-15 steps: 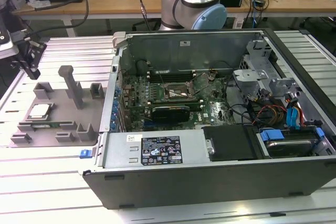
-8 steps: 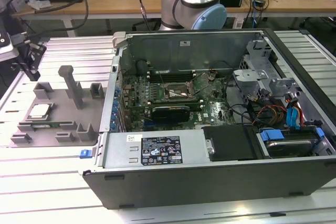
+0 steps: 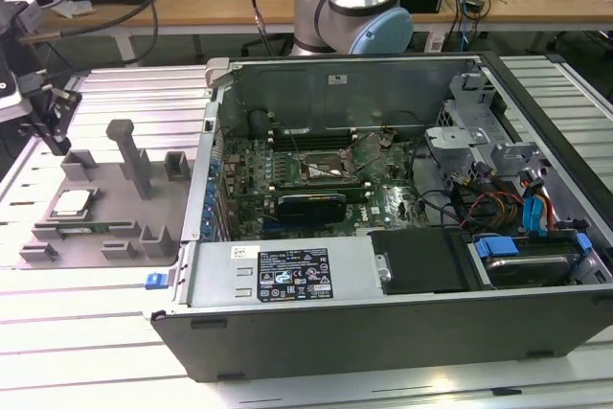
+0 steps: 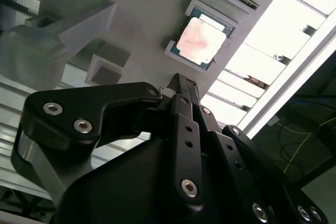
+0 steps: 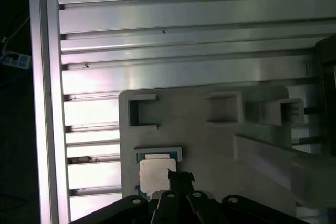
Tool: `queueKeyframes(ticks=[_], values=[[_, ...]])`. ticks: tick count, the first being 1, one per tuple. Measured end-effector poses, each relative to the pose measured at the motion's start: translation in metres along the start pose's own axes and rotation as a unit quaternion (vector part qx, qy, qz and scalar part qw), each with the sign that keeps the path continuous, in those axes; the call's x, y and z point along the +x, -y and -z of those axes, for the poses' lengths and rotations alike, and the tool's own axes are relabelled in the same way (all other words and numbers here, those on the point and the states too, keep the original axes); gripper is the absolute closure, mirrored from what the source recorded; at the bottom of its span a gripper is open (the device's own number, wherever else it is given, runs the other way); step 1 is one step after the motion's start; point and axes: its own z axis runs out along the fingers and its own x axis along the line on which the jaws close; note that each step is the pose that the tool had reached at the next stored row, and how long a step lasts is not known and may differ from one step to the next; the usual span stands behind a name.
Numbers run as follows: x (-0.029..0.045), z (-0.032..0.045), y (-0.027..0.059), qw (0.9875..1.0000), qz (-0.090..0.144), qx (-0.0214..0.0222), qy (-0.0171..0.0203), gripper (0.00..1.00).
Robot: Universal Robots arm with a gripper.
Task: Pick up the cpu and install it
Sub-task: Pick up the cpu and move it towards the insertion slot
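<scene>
At the exterior view's left, on the slatted aluminium tabletop (image 3: 96, 332), lies a grey fixture plate (image 3: 117, 210), and the cpu (image 3: 72, 203) sits flat in a shallow square recess of it, pale metal top facing up. A narrow green memory stick (image 3: 86, 229) rests in a slot just beside the cpu. A grey upright post (image 3: 129, 155) rises from the plate nearby.

The gripper (image 3: 59, 146) hangs above the plate, near the cpu and apart from it. In the second wrist view the black gripper (image 4: 178, 80) points toward the cpu (image 4: 202, 40), its tip stopping short of the chip. In the first wrist view the gripper (image 5: 180, 176) overlaps the edge of the cpu (image 5: 154, 174), with the fixture plate (image 5: 199, 145) around them. Its fingers look pressed together, with nothing held between them.

Toward the exterior view's right stands an open computer case (image 3: 383, 332), well apart from the gripper. Inside it the green motherboard (image 3: 251, 179) shows a black-framed socket (image 3: 321, 170).
</scene>
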Motion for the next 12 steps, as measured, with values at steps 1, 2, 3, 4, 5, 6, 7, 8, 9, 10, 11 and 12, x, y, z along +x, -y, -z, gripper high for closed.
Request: queueKeyframes(ticks=[1, 2, 3, 4, 5, 6, 7, 8, 9, 10, 11, 12], values=[[0.0005, -0.0012, 0.0005, 1.0, 0.0, 0.0, 0.0, 0.89], [0.001, -0.0027, 0.0013, 1.0, 0.0, 0.0, 0.0, 0.89], [0.0015, -0.0039, 0.0021, 1.0, 0.0, 0.0, -0.0001, 0.89], [0.0022, -0.0058, 0.0035, 1.0, 0.0, 0.0, -0.0001, 0.89], [0.0026, -0.0075, 0.0046, 1.0, 0.0, 0.0, -0.0001, 0.89], [0.0031, -0.0091, 0.0057, 1.0, 0.0, 0.0, 0.0, 0.89], [0.0037, -0.0116, 0.0071, 1.0, 0.0, -0.0001, 0.0, 0.89], [0.0046, -0.0147, 0.0087, 1.0, 0.0, 0.0, -0.0001, 0.89], [0.0051, -0.0171, 0.0099, 1.0, 0.0, 0.0, -0.0001, 0.89], [0.0054, -0.0182, 0.0105, 1.0, 0.0, 0.0, -0.0001, 0.89], [0.006, -0.0205, 0.0118, 1.0, 0.0, 0.0, -0.0001, 0.89], [0.0064, -0.0219, 0.0127, 1.0, 0.0, 0.0, -0.0001, 0.89]])
